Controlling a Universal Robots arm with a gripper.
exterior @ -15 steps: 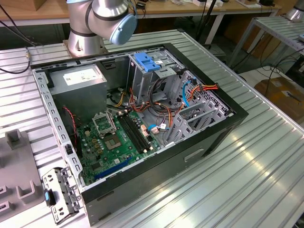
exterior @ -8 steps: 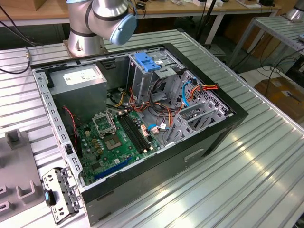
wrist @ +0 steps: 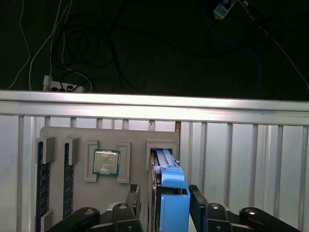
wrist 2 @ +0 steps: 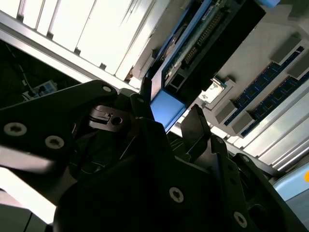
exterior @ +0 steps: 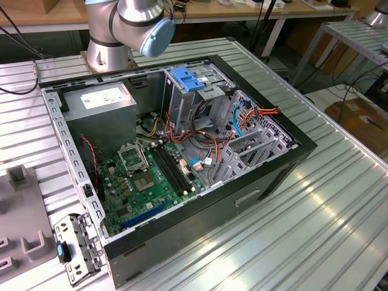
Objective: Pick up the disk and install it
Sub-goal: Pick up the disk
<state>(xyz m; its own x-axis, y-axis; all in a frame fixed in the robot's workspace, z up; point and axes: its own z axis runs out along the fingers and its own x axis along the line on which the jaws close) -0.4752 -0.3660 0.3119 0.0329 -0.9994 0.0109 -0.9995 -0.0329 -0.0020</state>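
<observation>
While standing edge-on between the gripper's (wrist: 164, 192) fingers (wrist: 197, 200), the disk (wrist: 173, 210): slim dark slab, blue side rails, connector pins.

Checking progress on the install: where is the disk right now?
In the first wrist view the disk stands on edge in a slot of the grey parts tray, next to the processor chip, with the gripper around it.

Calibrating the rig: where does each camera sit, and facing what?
Exterior view: off the arm, looking down into the open computer case; the arm shows.
First wrist view: looks past the gripper at the disk and grey tray.
Second wrist view: close behind the gripper, facing the disk.
Both wrist views share gripper and disk.
</observation>
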